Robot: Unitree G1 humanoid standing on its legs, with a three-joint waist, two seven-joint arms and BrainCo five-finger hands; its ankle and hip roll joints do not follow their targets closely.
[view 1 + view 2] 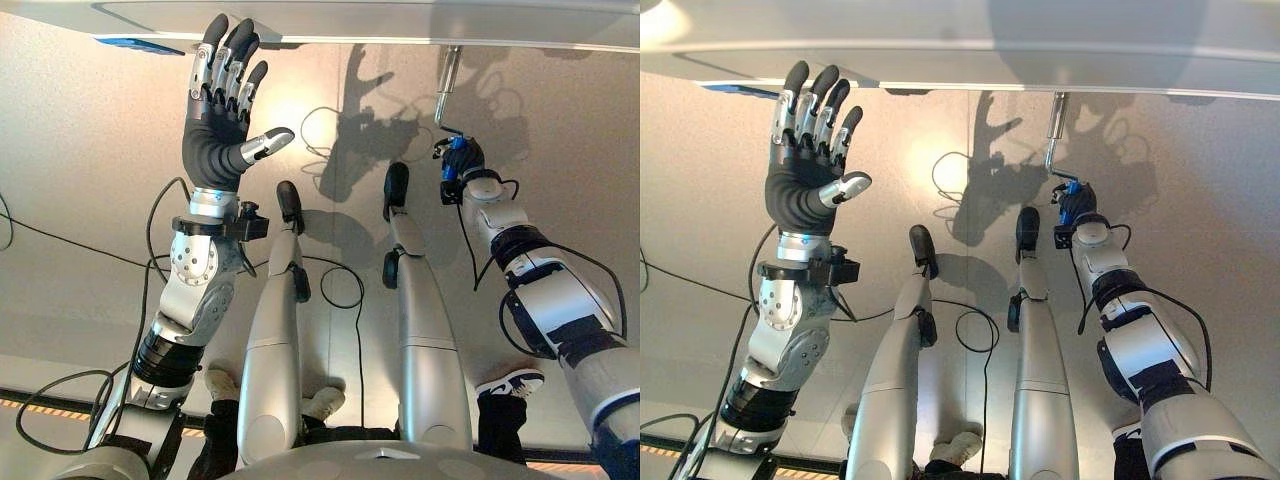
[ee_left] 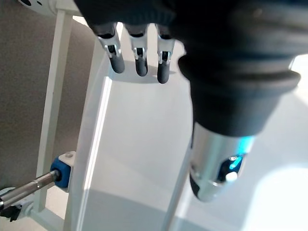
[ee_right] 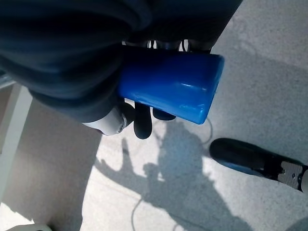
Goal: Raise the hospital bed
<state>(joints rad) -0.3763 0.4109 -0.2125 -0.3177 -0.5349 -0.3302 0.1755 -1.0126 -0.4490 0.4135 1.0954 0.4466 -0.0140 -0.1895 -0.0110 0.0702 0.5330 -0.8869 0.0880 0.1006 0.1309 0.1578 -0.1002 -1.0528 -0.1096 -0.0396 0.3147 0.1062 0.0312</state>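
Left hand (image 1: 215,135) raised, fingers straight and spread, tips just under the white bed frame (image 1: 380,25); bare floor (image 1: 80,200) below it. Person's shoes (image 1: 322,402) near bottom edge. Metal crank (image 1: 446,85) hangs from the frame; right hand (image 1: 462,160) fingers curled round its blue handle (image 3: 168,86).

Blue crank handle (image 3: 168,91), white bed frame (image 2: 91,125), beige floor (image 1: 80,150).

The floor (image 1: 80,150) is pale and speckled; a person's white shoes (image 1: 325,400) stand on it behind the robot.
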